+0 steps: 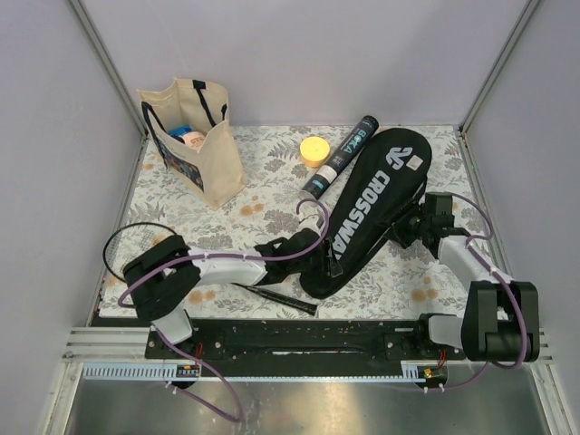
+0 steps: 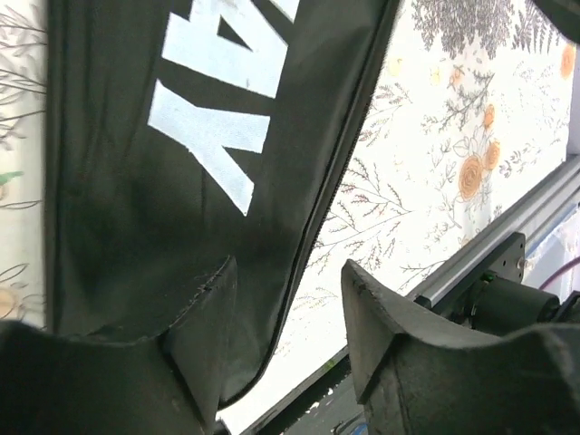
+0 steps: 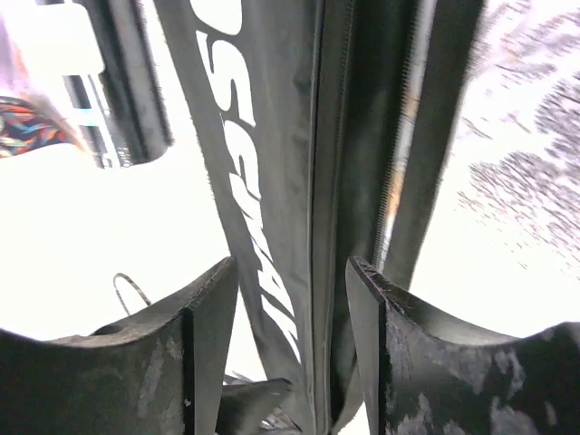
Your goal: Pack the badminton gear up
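On table | CROSSWAY cover | left hand, right hand parted astride

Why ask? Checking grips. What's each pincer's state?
Left pincer: open, cover edge loose in its gap.
Right pincer: open, astride the cover.

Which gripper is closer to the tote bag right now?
Left. The left gripper is at the cover's near end, right of the tote bag; the right gripper is across the cover, farther right.
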Controlling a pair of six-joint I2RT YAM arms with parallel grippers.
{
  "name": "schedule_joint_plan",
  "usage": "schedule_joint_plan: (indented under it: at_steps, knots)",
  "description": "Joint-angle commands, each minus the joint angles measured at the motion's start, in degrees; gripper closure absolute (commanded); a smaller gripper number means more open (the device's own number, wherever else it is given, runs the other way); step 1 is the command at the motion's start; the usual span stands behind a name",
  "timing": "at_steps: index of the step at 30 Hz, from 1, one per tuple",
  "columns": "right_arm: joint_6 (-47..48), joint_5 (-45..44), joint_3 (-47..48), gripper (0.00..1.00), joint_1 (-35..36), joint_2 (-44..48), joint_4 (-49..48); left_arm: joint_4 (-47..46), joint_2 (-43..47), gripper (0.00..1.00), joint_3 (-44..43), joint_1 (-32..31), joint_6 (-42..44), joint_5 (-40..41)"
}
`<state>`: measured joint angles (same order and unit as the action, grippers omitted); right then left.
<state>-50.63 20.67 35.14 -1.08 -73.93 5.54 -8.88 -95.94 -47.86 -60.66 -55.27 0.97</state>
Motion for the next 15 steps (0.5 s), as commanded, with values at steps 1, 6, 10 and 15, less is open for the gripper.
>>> schedule_joint_plan:
  at_steps: [1,6,10,15]
  knots:
    - [4.8,-6.1,3.4,0.41,0.0,5.9,14.0,11.5,7.2,0.44,-5.2,0.1,1.0,8.8]
    - [8.3,-7.2,4.8,0.43,0.2,12.7,16.9,30.1,13.6,0.36,-9.7,1.8,-4.0,19.9]
    - [11.9,-5.3,6.2,0.44,0.7,15.7,16.8,42.0,18.9,0.41,-8.7,6.2,-11.1,26.7]
    - [12.9,-4.9,6.3,0.44,5.6,18.2,16.1,51.2,28.4,0.34,-2.4,14.9,-16.5,29.0]
